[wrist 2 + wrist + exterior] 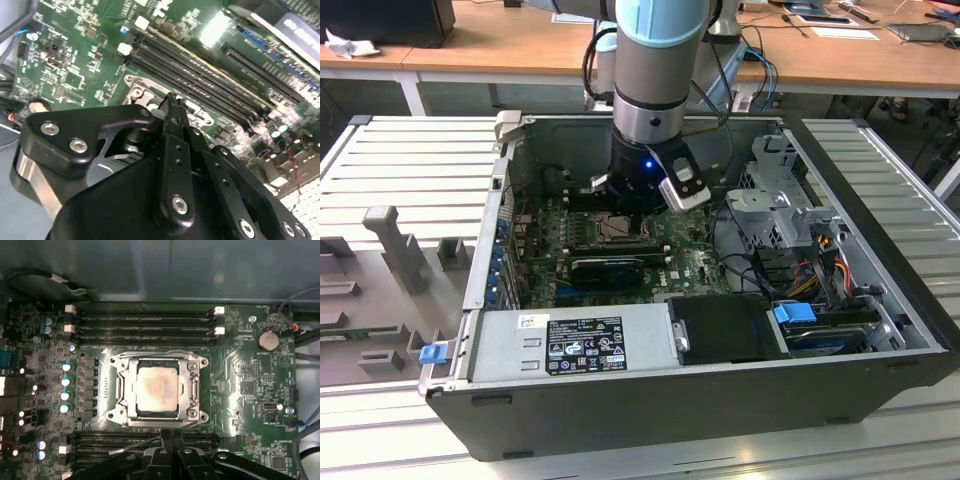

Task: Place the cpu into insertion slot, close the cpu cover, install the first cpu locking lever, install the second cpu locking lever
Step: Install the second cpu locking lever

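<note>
In the first wrist view the cpu (157,390), pale silvery-grey, lies flat in the insertion slot (114,361) at the middle of the green motherboard. The cpu cover (193,390), a silver frame, lies closed down around it. A thin wire lever (134,444) sticks out at a slant from the socket's edge nearest my gripper. My gripper (168,434) is shut with its black fingertips pressed together, just off that edge and holding nothing. In the second wrist view the gripper's (172,98) tips hover by a socket corner (137,92). In the exterior view the gripper (626,203) hangs over the socket inside the case.
Long black memory slots (145,322) flank the socket on two sides. A coin cell (267,340) sits on the board. In the exterior view a power supply (570,345), a drive cage (785,200) with cables (820,262) and the case walls (480,270) hem the arm in.
</note>
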